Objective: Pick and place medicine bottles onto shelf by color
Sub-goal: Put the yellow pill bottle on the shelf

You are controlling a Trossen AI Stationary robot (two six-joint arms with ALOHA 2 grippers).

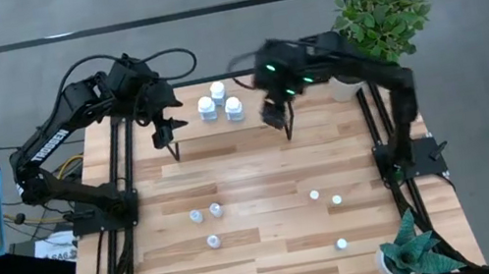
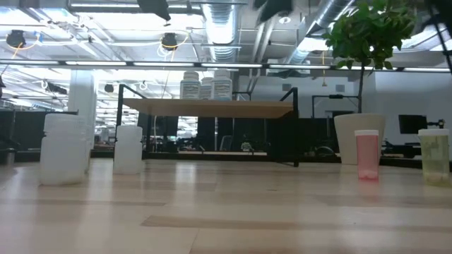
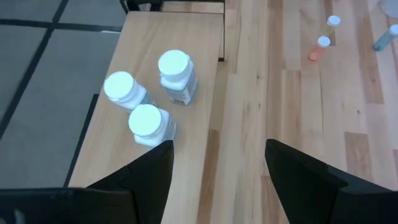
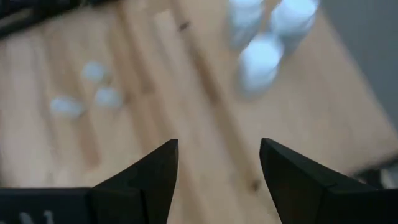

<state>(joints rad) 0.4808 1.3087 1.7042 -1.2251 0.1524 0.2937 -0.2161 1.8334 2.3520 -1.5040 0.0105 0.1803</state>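
Observation:
Three larger white medicine bottles (image 1: pixel 219 102) stand upright in a cluster on the light-wood shelf (image 1: pixel 197 109) at the table's far side. They also show in the left wrist view (image 3: pixel 176 74) and, blurred, in the right wrist view (image 4: pixel 261 56). My left gripper (image 1: pixel 169 138) hovers open over the shelf's left part, near the cluster. My right gripper (image 1: pixel 279 117) hovers open to the right of the cluster. Several small bottles stand on the tabletop: three on the left (image 1: pixel 209 221) and three on the right (image 1: pixel 330 210). Nothing is between either gripper's fingers.
A leafy plant in a white pot (image 1: pixel 381 14) stands at the far right corner, and a second plant (image 1: pixel 414 256) at the near right corner. In the low view, the shelf's black legs (image 2: pixel 295 134) rise from the table; a pink bottle (image 2: pixel 367 154) and a greenish one (image 2: pixel 434 156) stand at the right.

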